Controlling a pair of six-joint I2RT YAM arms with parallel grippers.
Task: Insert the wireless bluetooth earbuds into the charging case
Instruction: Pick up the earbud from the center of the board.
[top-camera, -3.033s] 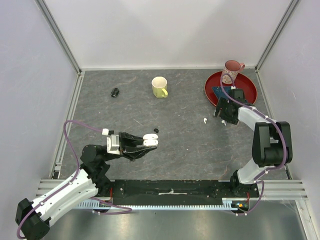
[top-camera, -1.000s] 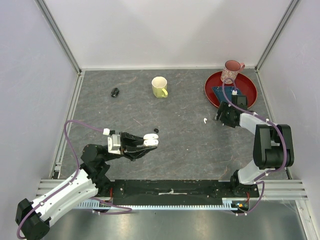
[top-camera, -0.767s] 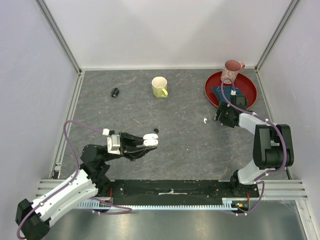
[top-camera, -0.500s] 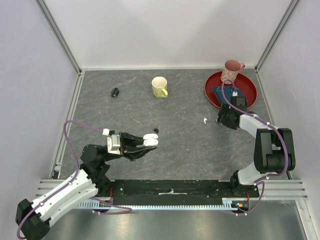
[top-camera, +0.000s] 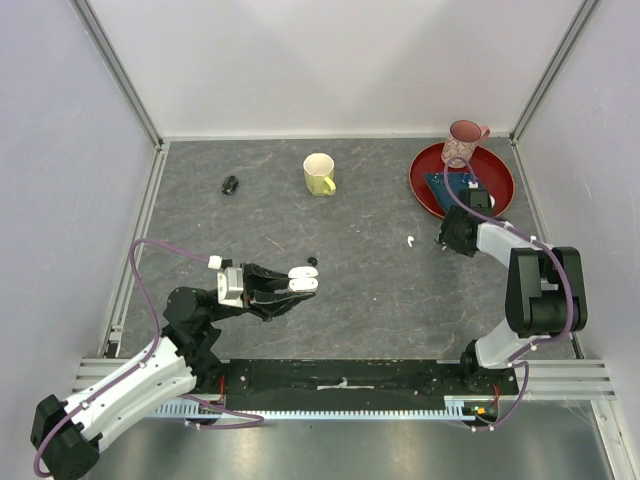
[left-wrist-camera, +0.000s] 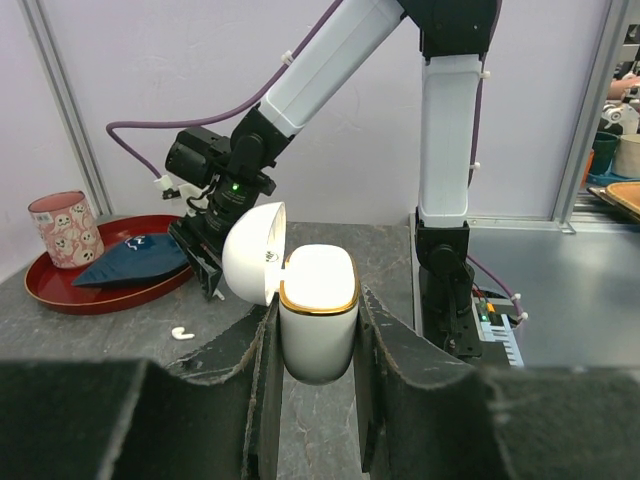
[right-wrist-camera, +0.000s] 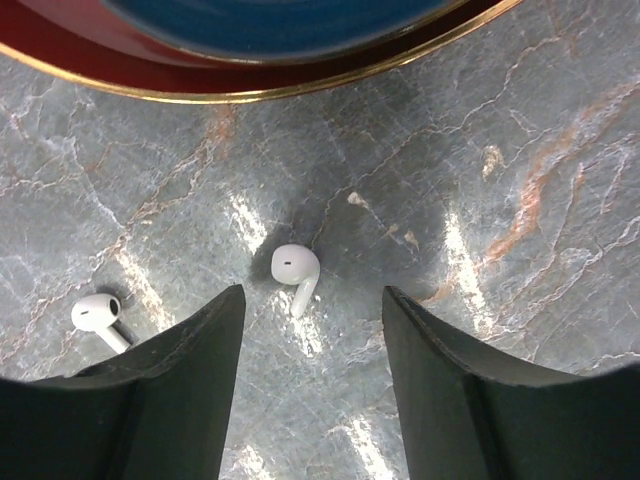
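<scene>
Patience seemed to us the main need of this step, which we judged to be picking up a white earbud (right-wrist-camera: 293, 270) with the right hand (right-wrist-camera: 312, 300). That earbud lay flat on the tabletop (right-wrist-camera: 520, 200) just in front of the rim of the red tray (right-wrist-camera: 250, 75). It sat between the two fingers and touched neither, a little nearer one than the other. We thought the hand should centre itself over the rounded head and go down until the fingertips nearly met the tabletop. It should then pinch slowly across the head and not the thin stem, since so small and glossy a piece could easily squirt out sideways or roll toward the tray. A second white earbud (right-wrist-camera: 97, 315) lay apart to one side, outside the fingers, and ought not to be nudged. The right hand stood open, its jaws spread wider than the earbud, holding nothing and, as far as we could see, touching nothing. The left hand (top-camera: 297, 281) was clamped on the white charging case (left-wrist-camera: 318, 330), one finger on each side. It held the case upright, well apart from the right hand, with the lid (left-wrist-camera: 250, 252) swung back and the gold-rimmed mouth facing up. We could not see inside the case.
</scene>
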